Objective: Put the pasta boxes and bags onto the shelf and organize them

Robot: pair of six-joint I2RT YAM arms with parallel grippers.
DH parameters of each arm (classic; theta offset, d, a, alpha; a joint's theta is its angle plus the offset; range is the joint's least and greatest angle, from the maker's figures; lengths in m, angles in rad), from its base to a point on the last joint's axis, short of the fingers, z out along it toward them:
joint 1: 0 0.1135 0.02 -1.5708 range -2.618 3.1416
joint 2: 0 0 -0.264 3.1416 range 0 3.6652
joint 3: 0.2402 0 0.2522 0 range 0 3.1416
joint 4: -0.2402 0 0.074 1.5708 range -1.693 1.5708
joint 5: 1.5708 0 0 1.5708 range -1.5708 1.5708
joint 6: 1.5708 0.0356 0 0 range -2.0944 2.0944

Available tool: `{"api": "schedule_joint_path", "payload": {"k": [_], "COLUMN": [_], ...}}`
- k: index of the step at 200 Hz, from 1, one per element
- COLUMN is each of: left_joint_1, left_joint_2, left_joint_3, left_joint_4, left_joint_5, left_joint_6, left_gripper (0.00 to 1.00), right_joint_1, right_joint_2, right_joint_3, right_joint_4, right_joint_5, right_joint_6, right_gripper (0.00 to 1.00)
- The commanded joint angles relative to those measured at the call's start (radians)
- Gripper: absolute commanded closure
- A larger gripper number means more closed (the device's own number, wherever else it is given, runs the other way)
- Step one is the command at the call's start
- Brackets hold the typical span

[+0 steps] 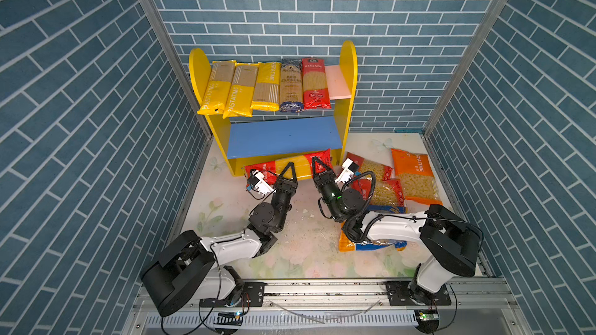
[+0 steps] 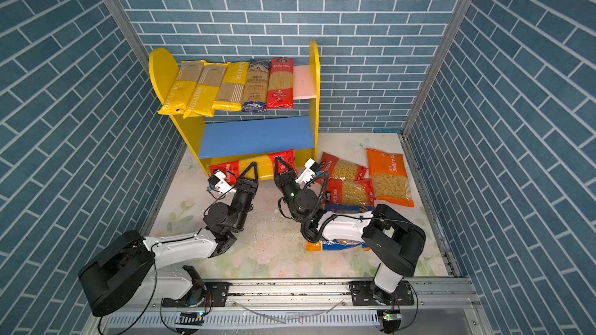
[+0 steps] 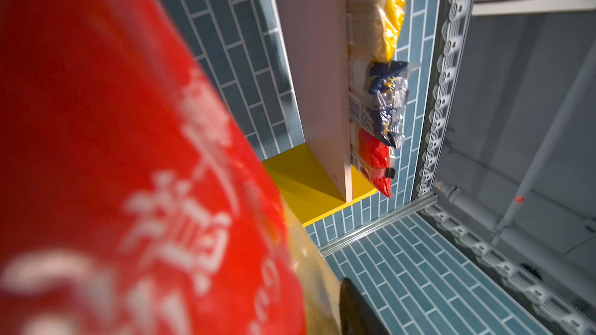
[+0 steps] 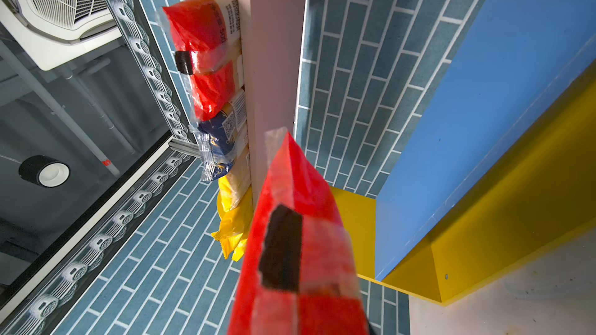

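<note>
Blue-brick walls (image 1: 290,11), floral tabletop (image 1: 306,252): holds red spaghetti pack (image 1: 301,165) long axis left-right high in the air in front of the shelf (image 1: 348,69), right gripper (image 1: 319,162) clamped near its right end, left gripper (image 1: 289,167) at its left-middle, grip there unclear.

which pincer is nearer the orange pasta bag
Right. The right pincer holds the long red pack by the end nearer the orange bag; the left pincer is at that pack's far half, farther away.

blue brick walls (image 1: 322,11), floral tabletop (image 1: 303,252), metal rail (image 1: 322,289)
</note>
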Motion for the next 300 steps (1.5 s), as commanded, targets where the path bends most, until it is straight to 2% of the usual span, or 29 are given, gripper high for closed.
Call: {"api": "schedule_joint_path", "payload": {"k": [1, 26, 52, 70, 80, 94, 119, 136, 150, 161, 176, 197, 217, 248, 268, 300], "left_joint_1": [0.009, 0.010, 0.030, 0.079, 0.115, 0.182, 0.311, 0.404, 0.470, 0.496, 0.506, 0.507, 0.508, 0.506, 0.504, 0.501], "left_joint_2": [-0.022, -0.044, -0.069, -0.126, -0.174, -0.260, -0.362, -0.356, -0.324, -0.299, -0.277, -0.271, -0.269, -0.259, -0.269, -0.283], "left_joint_3": [0.044, 0.036, 0.027, 0.024, 0.034, 0.069, 0.148, 0.170, 0.174, 0.174, 0.189, 0.195, 0.187, 0.192, 0.187, 0.176], "left_joint_4": [0.062, 0.061, 0.050, -0.042, -0.128, -0.339, -0.671, -0.720, -0.683, -0.614, -0.581, -0.584, -0.587, -0.574, -0.568, -0.563], "left_joint_5": [0.041, 0.050, 0.087, 0.158, 0.221, 0.337, 0.580, 0.764, 0.894, 0.962, 1.016, 1.034, 1.038, 1.059, 1.062, 1.061], "left_joint_6": [0.012, 0.063, 0.071, 0.039, 0.030, -0.001, 0.012, -0.009, -0.058, -0.086, -0.088, -0.071, -0.066, -0.080, -0.095, -0.100], "left_gripper": [0.69, 0.73, 0.76, 0.79, 0.80, 0.81, 0.81, 0.80, 0.79, 0.79, 0.79, 0.79, 0.79, 0.79, 0.79, 0.79], "right_joint_1": [0.020, 0.017, -0.009, -0.061, -0.107, -0.173, -0.258, -0.309, -0.338, -0.336, -0.337, -0.347, -0.349, -0.347, -0.345, -0.275], "right_joint_2": [0.004, -0.017, -0.057, -0.101, -0.129, -0.172, -0.238, -0.274, -0.299, -0.314, -0.319, -0.327, -0.370, -0.419, -0.402, -0.356], "right_joint_3": [-0.017, -0.042, -0.113, -0.205, -0.237, -0.258, -0.340, -0.341, -0.254, -0.202, -0.222, -0.250, -0.282, -0.260, -0.228, -0.138], "right_joint_4": [0.151, 0.148, 0.142, 0.105, 0.042, -0.095, -0.174, -0.215, -0.434, -0.580, -0.530, -0.425, -0.364, -0.477, -0.482, -0.587], "right_joint_5": [-0.074, -0.085, -0.135, -0.212, -0.328, -0.530, -0.717, -0.871, -1.052, -1.121, -1.150, -1.181, -1.153, -1.120, -1.098, -1.026], "right_joint_6": [0.130, 0.081, 0.044, 0.060, 0.073, 0.072, 0.049, 0.032, -0.037, -0.093, -0.075, -0.010, 0.026, 0.002, 0.000, -0.076], "right_gripper": [0.73, 0.56, 0.45, 0.42, 0.42, 0.41, 0.41, 0.40, 0.37, 0.35, 0.34, 0.34, 0.32, 0.28, 0.28, 0.30]}}
